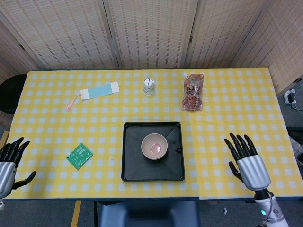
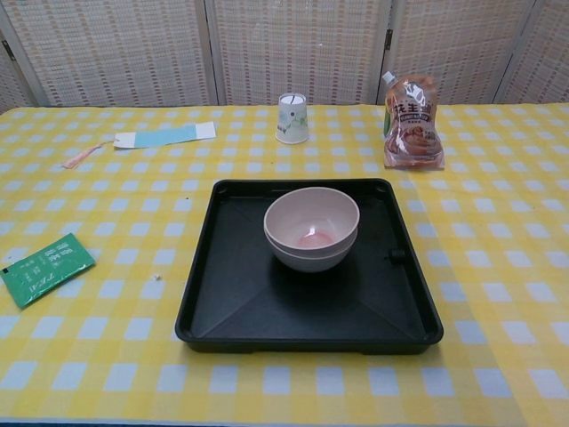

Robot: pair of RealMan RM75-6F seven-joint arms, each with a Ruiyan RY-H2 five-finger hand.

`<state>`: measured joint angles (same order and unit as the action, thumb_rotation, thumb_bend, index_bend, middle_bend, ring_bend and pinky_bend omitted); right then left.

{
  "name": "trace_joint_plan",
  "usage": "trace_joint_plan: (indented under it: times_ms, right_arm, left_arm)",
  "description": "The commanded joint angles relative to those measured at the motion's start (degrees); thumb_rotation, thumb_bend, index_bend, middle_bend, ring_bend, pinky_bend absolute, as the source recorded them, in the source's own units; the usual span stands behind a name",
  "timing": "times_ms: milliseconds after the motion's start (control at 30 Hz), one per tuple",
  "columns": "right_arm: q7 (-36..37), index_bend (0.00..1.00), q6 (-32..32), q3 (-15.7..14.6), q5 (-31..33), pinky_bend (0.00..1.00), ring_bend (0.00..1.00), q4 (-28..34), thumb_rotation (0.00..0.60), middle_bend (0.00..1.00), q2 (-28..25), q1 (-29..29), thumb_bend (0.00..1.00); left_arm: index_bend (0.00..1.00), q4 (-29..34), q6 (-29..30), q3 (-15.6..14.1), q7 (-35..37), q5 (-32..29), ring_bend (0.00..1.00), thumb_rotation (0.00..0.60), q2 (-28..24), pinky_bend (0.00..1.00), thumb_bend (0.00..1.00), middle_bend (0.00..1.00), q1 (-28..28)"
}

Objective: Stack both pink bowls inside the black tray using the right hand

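Observation:
Two pink bowls (image 1: 154, 145) (image 2: 311, 228) sit nested, one inside the other, in the black tray (image 1: 135, 165) (image 2: 231, 302) at the table's front middle. My right hand (image 1: 247, 162) hovers over the front right of the table, well to the right of the tray, fingers spread and holding nothing. At the front left corner my left hand (image 1: 9, 163) is also spread and empty. The chest view shows neither hand.
A white paper cup (image 1: 149, 86) (image 2: 292, 117) and a brown snack pouch (image 1: 193, 91) (image 2: 412, 121) stand behind the tray. A blue bookmark (image 1: 99, 91) (image 2: 164, 135) lies at the back left, a green packet (image 1: 79, 156) (image 2: 43, 269) left of the tray. A small black knob (image 2: 397, 256) sits on the tray's right side.

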<state>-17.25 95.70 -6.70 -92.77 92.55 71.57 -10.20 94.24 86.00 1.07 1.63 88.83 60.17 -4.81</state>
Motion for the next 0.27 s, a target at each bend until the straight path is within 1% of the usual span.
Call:
trace_joint_plan:
  times_ms: [33, 167, 267]
  right_arm:
    - [2.4, 0.0, 3.2, -0.5, 2.1, 0.0, 0.0, 0.6, 0.6, 0.0, -3.0, 4.1, 0.45]
    - [6.8, 0.0, 1.1, 0.2, 3.3, 0.0, 0.0, 1.0, 0.6, 0.0, -5.3, 4.6, 0.44]
    - [7.5, 0.0, 1.2, 0.6, 2.4, 0.0, 0.0, 1.2, 0.6, 0.0, -6.1, 4.9, 0.44]
  left_arm:
    - [0.0, 0.3, -0.4, -0.3, -1.9, 0.2, 0.0, 0.6, 0.7, 0.0, 0.28, 0.0, -0.2]
    - [0.0, 0.8, -0.2, -0.8, -3.7, 1.3, 0.0, 0.6, 1.4, 0.0, 0.28, 0.0, -0.1]
    - [0.0, 0.8, -0.6, -1.4, -4.0, 1.8, 0.0, 0.6, 1.7, 0.0, 0.28, 0.0, -0.1]
